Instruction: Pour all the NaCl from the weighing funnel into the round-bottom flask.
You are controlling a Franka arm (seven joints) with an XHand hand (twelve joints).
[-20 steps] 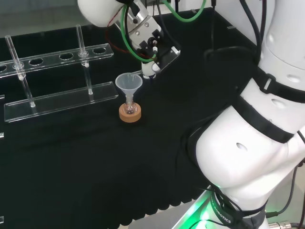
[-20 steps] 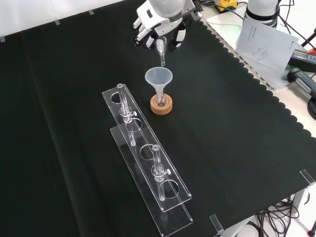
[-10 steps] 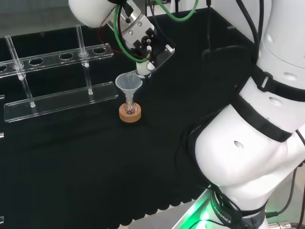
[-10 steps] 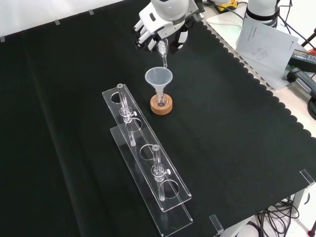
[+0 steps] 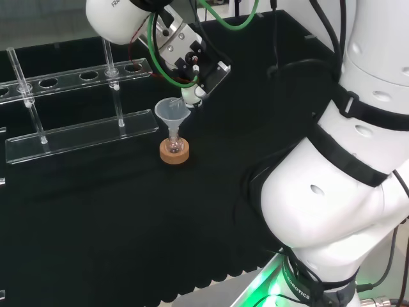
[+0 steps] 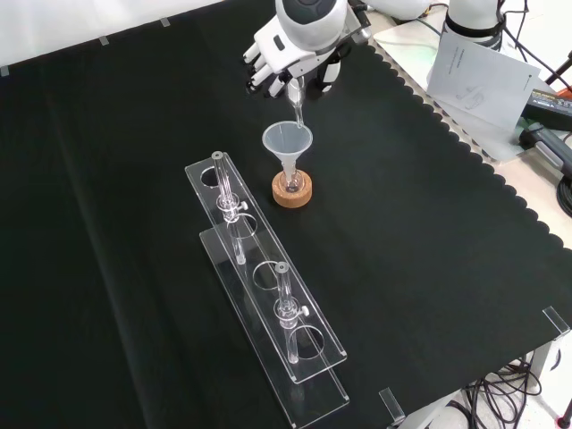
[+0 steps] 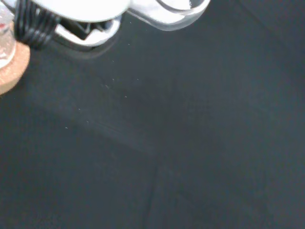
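A small round-bottom flask (image 6: 291,181) sits on a cork ring (image 6: 292,191) mid-cloth, with a clear funnel (image 6: 287,142) in its neck. In the head view the same funnel (image 5: 172,112) stands over the cork ring (image 5: 174,152). The hand (image 6: 293,55) hangs just behind the funnel, its fingers curled round the glass weighing funnel (image 6: 294,96). That piece is tilted down, its spout tip at the funnel's rim. The head view shows the hand (image 5: 192,59) right of and above the funnel. In the wrist view the cork ring (image 7: 10,71) shows at one edge.
A clear two-tier rack (image 6: 268,299) with two upright glass tubes runs across the cloth in front of the flask in the front view; it lies left of the flask as the rack (image 5: 77,102) in the head view. Papers (image 6: 478,71) lie off the cloth.
The hand has barely moved but has tilted the weighing funnel further, its spout still at about the funnel's rim.
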